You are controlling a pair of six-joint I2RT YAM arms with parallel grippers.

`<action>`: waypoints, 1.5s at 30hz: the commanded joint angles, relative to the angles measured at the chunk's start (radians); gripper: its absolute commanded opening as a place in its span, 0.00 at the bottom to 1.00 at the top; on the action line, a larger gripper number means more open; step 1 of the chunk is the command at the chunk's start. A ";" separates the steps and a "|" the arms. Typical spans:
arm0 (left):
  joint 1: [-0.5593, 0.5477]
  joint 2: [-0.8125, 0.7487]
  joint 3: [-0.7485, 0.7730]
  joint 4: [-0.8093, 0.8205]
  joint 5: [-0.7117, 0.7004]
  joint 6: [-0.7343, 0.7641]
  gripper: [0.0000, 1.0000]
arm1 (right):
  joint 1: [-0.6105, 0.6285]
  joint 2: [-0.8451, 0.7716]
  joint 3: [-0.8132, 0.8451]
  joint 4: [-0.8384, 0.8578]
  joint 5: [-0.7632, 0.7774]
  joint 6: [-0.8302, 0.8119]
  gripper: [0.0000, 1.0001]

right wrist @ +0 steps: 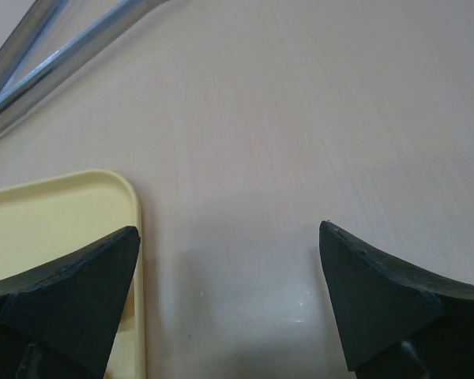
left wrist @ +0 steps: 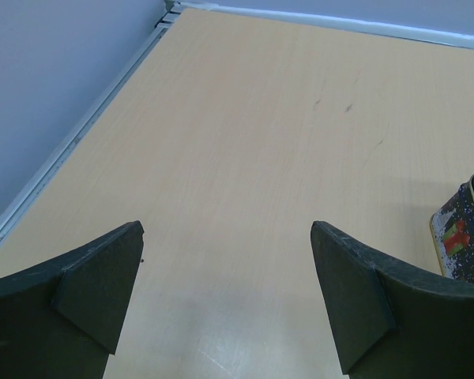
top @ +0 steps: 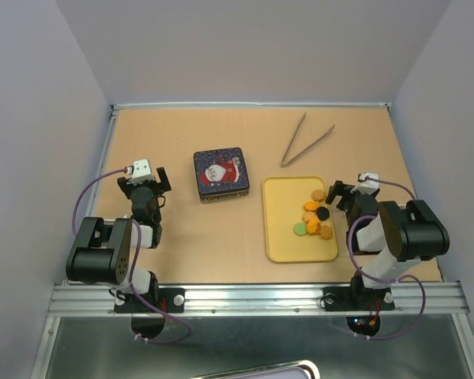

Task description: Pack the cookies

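Observation:
Several small round cookies [top: 315, 217], orange, black and green, lie in a cluster on a yellow tray [top: 288, 241] at the right. A square dark tin [top: 220, 174] with a Santa lid sits shut at the table's middle; its corner shows in the left wrist view [left wrist: 462, 241]. My left gripper [top: 144, 175] is open and empty over bare table left of the tin. My right gripper [top: 341, 192] is open and empty just right of the tray's far corner, whose rim shows in the right wrist view [right wrist: 79, 185].
Metal tongs [top: 304, 139] lie on the table behind the tray, also in the right wrist view [right wrist: 39, 63]. A raised rim runs along the table's left edge [left wrist: 71, 142]. White walls surround the table.

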 commanded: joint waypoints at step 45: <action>0.001 -0.001 -0.006 0.274 -0.004 0.001 0.99 | -0.008 -0.018 0.083 0.036 -0.147 -0.057 1.00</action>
